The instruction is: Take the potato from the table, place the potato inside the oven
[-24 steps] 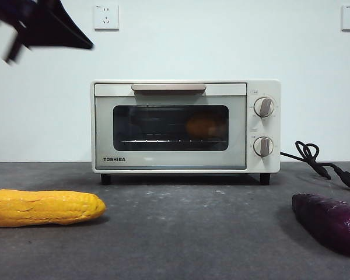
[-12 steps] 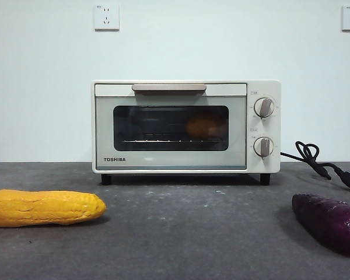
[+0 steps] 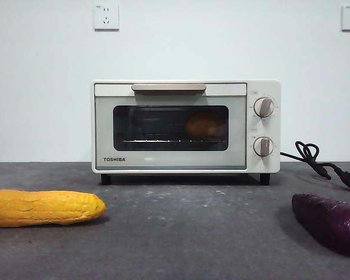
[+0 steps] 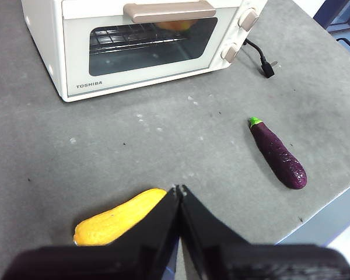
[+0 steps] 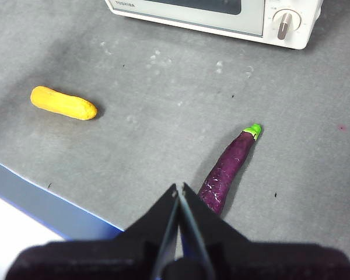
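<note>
We count one oven (image 3: pixel 185 126), door shut, at 12 o'clock on the table (image 3: pixel 186 233). One potato (image 3: pixel 205 126) sits inside on the rack, dim orange behind the glass toward the knob side. Two knobs (image 3: pixel 263 107) stand one above the other. One corn (image 3: pixel 44 207) lies at 9 o'clock, one purple vegetable (image 3: pixel 329 221) with a green tip at 3 o'clock, one black cord (image 3: pixel 321 163) beside the oven. Nothing blocks the door. The left gripper (image 4: pixel 179 191) and right gripper (image 5: pixel 179 188) hang above the table, jaws pressed together, holding nothing.
</note>
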{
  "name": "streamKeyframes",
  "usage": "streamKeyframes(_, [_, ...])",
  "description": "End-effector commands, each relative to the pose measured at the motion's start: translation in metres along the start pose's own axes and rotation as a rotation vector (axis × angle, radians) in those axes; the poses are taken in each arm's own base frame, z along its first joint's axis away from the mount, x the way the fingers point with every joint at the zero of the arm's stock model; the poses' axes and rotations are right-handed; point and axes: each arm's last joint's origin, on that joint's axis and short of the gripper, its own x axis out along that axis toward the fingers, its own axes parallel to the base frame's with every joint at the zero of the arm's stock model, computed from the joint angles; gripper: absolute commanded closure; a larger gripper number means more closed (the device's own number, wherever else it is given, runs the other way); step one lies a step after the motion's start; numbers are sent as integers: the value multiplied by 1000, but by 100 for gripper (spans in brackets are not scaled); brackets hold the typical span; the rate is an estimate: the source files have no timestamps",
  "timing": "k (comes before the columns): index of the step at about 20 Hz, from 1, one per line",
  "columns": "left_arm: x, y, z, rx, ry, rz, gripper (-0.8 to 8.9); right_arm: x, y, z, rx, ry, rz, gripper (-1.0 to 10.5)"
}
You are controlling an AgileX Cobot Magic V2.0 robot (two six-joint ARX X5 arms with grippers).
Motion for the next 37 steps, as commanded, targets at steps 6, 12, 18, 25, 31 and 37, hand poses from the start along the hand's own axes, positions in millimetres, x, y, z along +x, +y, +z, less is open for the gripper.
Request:
streamKeyframes(6, [1, 3, 8, 289, -84, 117, 818, 0, 0, 0, -2, -2, -1, 941])
streamKeyframes(12, [3, 28, -2, 401, -410, 362, 818, 0, 0, 0, -2, -2, -2, 941])
streamKeyframes(18, [35, 56, -83, 420, -572, 539, 818, 0, 0, 0, -2, -2, -2, 941])
streamKeyframes(25, [69, 76, -145, 364, -474, 593, 818, 0, 0, 0, -2, -2, -2, 941])
streamKeyframes(31, [81, 82, -170, 329, -396, 580, 818, 0, 0, 0, -2, -2, -2, 941])
streamKeyframes(37, [81, 81, -174, 289, -381, 570, 818, 0, 0, 0, -1, -2, -3, 941])
